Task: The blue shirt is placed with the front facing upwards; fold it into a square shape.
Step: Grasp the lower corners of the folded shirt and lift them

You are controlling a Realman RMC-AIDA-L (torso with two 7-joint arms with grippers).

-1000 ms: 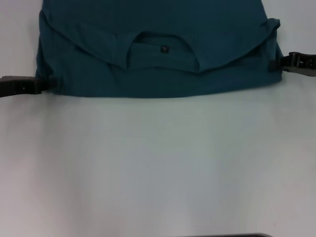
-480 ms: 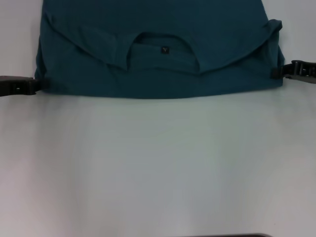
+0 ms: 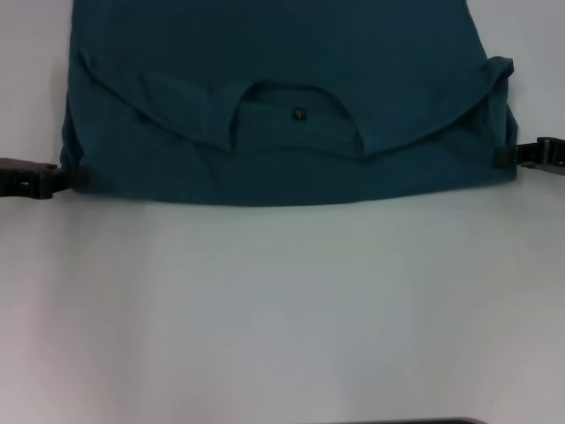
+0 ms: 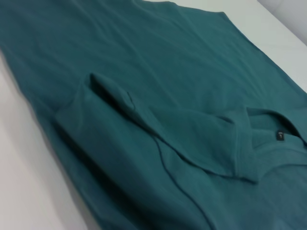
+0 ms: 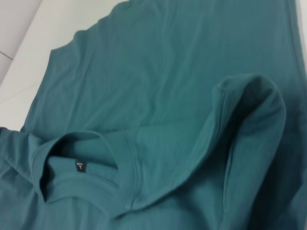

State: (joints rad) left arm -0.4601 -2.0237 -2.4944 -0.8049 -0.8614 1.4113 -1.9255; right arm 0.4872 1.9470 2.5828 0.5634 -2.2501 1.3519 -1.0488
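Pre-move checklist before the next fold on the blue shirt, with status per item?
1. Left gripper at the blue shirt's left edge, near the front fold: ok.
2. Right gripper at the shirt's right edge, about level with the left: ok.
3. Jaws actually closed on fabric: ok, both are closed on the shirt's edge.
4. Collar end folded over the body, black label visible at the neck: ok.
5. Front fold edge straight: ok, close to straight across.
6. Right corner flat: not ok, the sleeve bunches up in a raised loop.
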